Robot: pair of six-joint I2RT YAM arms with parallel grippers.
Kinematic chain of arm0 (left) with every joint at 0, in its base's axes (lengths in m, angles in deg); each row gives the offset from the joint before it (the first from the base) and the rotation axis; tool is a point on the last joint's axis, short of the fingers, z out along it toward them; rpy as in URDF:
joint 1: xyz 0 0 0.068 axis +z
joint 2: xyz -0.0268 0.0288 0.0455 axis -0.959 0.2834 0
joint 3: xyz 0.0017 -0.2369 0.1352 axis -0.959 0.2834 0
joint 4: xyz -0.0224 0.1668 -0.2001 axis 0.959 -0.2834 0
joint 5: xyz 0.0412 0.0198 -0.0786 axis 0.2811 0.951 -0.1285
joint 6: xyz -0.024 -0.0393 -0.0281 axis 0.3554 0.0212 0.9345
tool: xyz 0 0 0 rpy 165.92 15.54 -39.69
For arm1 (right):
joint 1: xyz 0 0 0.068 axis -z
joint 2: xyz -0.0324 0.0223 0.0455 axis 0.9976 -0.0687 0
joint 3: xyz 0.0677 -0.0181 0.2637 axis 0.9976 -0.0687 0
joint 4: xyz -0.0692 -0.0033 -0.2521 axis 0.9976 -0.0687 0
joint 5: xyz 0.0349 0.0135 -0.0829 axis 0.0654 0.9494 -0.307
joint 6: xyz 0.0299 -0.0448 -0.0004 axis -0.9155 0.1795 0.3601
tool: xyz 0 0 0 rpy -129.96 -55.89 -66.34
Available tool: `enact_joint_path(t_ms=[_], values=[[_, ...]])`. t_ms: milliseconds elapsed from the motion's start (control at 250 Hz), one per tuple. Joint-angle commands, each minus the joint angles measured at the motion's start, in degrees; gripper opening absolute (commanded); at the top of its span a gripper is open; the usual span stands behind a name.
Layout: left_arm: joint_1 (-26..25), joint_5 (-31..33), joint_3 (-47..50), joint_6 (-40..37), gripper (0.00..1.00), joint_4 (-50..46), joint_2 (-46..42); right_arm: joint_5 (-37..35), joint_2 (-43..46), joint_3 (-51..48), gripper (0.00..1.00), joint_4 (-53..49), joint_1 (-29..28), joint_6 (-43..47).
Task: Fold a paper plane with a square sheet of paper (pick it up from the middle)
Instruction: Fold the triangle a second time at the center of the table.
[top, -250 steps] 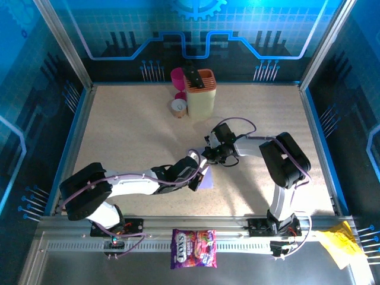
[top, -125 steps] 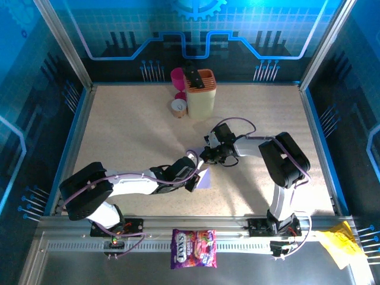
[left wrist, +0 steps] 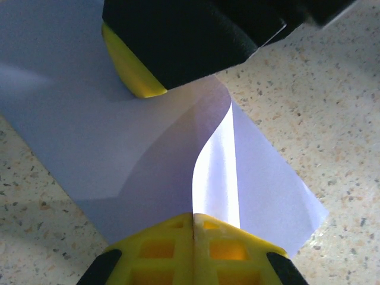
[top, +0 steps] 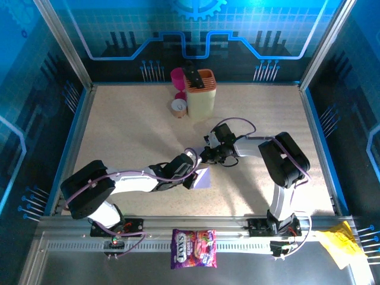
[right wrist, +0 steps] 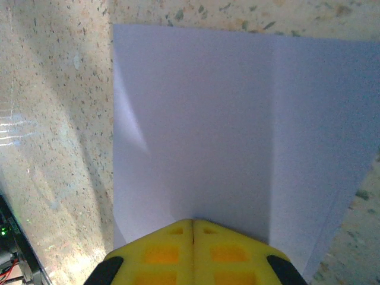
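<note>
The square sheet of paper is pale lilac and lies on the speckled table in the middle, between both grippers. My left gripper is shut on it. In the left wrist view a flap of the sheet curls up into the closed yellow tips of the left gripper. My right gripper is shut, and its yellow finger rests on the far part of the sheet. In the right wrist view the right gripper presses its closed tips on the flat sheet, which has a faint straight crease.
A cream holder with an orange top, a pink cup and a small round tin stand at the back centre. A sweets bag lies on the front rail. Yellow crumpled paper sits at the front right.
My left gripper has shifted slightly left and away from me with the flap, so more of the lilac sheet shows beside it. The right gripper has stayed in place.
</note>
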Motion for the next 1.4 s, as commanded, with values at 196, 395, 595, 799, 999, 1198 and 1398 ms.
enact_joint_path(t_ms=[196, 395, 595, 799, 999, 1198, 1398], values=[[1.5, -0.1, -2.9, -3.6, 0.00, -0.8, 2.8, -4.1, -3.7, -2.6, 0.00, -2.8, -0.2, 0.2], [2.0, 0.0, -3.7, -4.7, 0.00, -1.3, 3.1, -4.2, -4.0, -2.8, 0.00, -2.7, -0.2, 0.3], [2.3, 0.1, -3.5, -5.1, 0.00, -1.5, 3.2, -4.2, -4.4, -2.8, 0.00, -2.7, -0.3, 0.4], [2.7, 0.5, -2.5, -5.1, 0.00, -1.5, 3.0, -4.4, -4.5, -2.8, 0.00, -2.6, -0.2, 0.3], [2.7, 0.7, -1.5, -4.9, 0.00, -1.4, 2.6, -4.6, -4.5, -2.8, 0.00, -2.8, -0.1, 0.4], [2.8, 0.0, -0.2, -4.2, 0.00, -1.5, 2.1, -4.7, -4.5, -2.7, 0.00, -2.9, -0.1, 0.5], [2.7, 1.5, 0.1, -4.2, 0.00, -1.2, 2.0, -4.8, -4.7, -2.3, 0.00, -3.2, -0.1, 0.6]])
